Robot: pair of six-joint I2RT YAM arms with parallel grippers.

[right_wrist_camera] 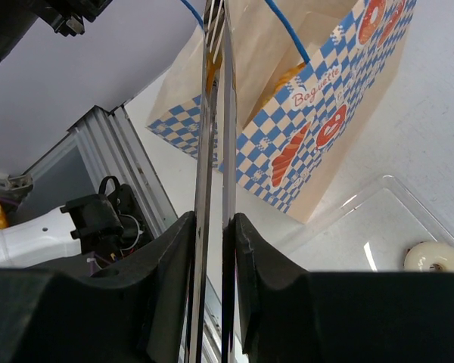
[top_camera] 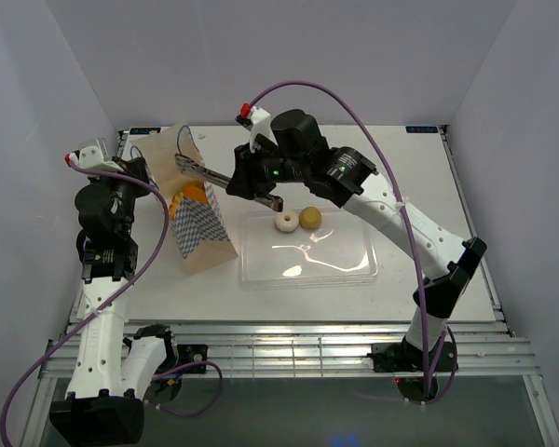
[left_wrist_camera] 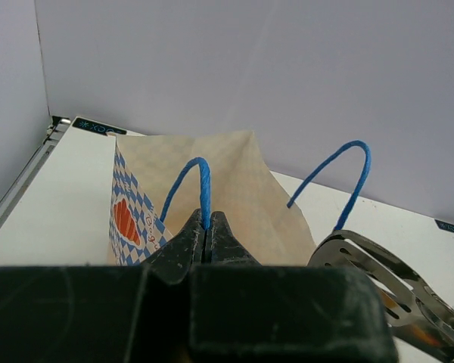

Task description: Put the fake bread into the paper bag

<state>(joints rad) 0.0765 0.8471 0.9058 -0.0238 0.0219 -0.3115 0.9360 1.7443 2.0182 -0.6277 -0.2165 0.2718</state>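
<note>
Hold the left gripper (left_wrist_camera: 206, 227) pinched shut on the blue handle (left_wrist_camera: 200, 175) to prop the paper bag (top_camera: 199, 231) open, swing the right gripper (right_wrist_camera: 216, 227), clamped on the tongs (right_wrist_camera: 216, 113) at its mouth, to the tray (top_camera: 331, 259) for the pale ring (top_camera: 286, 221) and golden bun (top_camera: 309, 218) of fake bread.

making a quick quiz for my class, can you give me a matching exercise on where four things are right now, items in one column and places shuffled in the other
Column 1
1. blue cord handle
2. metal tongs
3. white ring
4. orange bread

Column 2
A. lying in the clear tray
B. inside the paper bag
C. pinched by the left gripper
D. gripped by the right gripper

Pairs: 1-C, 2-D, 3-A, 4-B
</note>
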